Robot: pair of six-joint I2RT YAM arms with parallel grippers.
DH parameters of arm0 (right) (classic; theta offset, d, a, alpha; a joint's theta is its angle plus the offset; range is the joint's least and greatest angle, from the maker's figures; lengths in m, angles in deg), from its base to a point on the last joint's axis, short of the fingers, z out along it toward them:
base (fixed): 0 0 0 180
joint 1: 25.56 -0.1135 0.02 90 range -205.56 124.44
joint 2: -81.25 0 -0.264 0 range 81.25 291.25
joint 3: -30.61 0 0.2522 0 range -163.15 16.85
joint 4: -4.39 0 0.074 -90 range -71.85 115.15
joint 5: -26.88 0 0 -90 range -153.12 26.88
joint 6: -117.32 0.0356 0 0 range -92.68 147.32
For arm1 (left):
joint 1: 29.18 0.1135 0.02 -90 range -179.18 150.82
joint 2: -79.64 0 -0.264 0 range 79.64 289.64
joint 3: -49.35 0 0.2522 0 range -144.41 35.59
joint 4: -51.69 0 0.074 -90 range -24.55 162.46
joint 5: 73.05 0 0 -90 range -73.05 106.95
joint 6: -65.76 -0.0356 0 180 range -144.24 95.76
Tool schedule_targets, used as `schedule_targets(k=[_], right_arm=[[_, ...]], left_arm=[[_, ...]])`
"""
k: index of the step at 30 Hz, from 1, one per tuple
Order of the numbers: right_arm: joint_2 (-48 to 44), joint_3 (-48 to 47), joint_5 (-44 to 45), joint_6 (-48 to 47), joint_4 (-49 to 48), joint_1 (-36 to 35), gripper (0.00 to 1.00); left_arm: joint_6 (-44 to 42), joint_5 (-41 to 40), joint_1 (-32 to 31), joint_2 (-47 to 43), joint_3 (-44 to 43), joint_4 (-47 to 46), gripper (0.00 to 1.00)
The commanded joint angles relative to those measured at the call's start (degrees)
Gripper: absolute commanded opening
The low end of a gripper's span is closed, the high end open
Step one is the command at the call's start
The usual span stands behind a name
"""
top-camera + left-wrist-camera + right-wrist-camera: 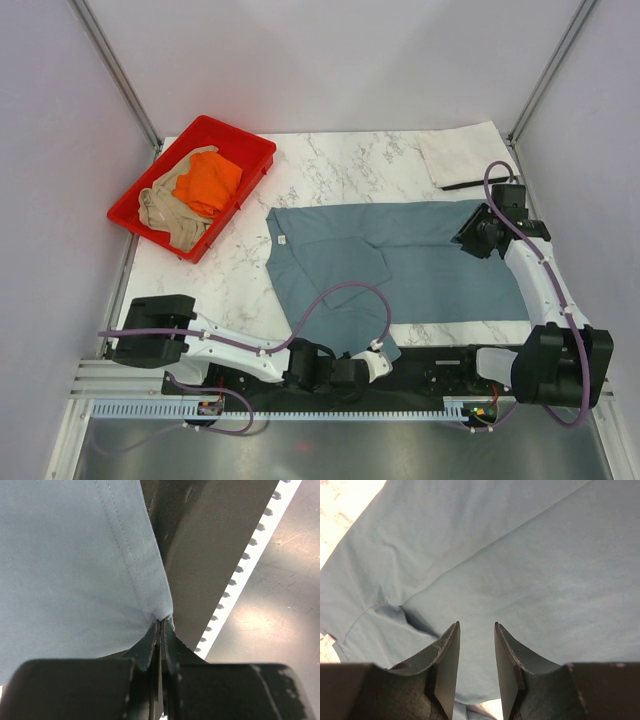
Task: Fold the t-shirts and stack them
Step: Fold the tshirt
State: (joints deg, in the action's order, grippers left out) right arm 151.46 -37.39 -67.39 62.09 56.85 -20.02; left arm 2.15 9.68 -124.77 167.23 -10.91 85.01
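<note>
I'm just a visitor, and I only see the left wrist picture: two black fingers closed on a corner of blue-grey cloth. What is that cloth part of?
Observer: The top view shows a slate blue-grey cotton t-shirt spread on the white marble table; the left gripper pinches its near corner.
Operator: Is the other arm helping?
Observer: The right gripper hangs open over the shirt's far right corner, holding nothing.
Operator: Any more clothes?
Observer: A bright orange t-shirt and a tan-beige t-shirt lie crumpled in a red plastic tray at the far left; a pale off-white t-shirt lies at the far right corner.
</note>
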Motion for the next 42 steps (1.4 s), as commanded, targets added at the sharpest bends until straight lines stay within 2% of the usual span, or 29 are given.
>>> schedule_targets(k=[1,4,8,10,11,14,17,22,32,42], right_arm=[[-1.05,0.36,7.39,1.96,1.46,1.84,0.42],[0.53,0.45,15.92,3.55,2.61,5.87,0.42],[3.43,2.81,20.77,3.91,1.39,17.45,0.42],[4.49,3.96,21.85,3.12,0.42,21.95,0.42],[5.45,4.49,22.2,2.6,-0.02,26.41,0.41],[6.07,6.68,21.85,1.98,-2.22,32.49,0.41],[6.16,8.71,21.77,1.71,-4.68,35.58,0.41],[6.51,11.95,21.76,2.41,-7.49,36.56,0.41],[2.38,16.18,24.92,3.47,-8.2,37.26,0.49],[0.18,18.38,27.03,5.75,-8.64,37.53,0.5]], left_arm=[[2.08,-1.26,-0.47,-1.19,0.97,-1.45,0.02],[2.7,-2.13,-0.47,-2.6,1.15,-1.01,0.02],[2.96,-2.84,-0.47,-6.54,2.11,-0.39,0.02],[3.05,-3.54,-0.47,-8.04,2.38,0.57,0.02],[3.31,-3.89,-0.47,-9.79,2.64,0.92,0.02],[3.49,-5.21,-0.39,-12.35,2.91,2.42,0.02],[2.62,-5.21,-0.39,-14.38,1.95,3.65,0.02],[2.17,-6.18,-0.03,-16.31,0.71,5.5,0.02],[2.52,-6.71,0.93,-18.86,0.8,7.52,0.02],[3.23,-6.97,0.93,-19.91,0.53,7.96,0.02]])
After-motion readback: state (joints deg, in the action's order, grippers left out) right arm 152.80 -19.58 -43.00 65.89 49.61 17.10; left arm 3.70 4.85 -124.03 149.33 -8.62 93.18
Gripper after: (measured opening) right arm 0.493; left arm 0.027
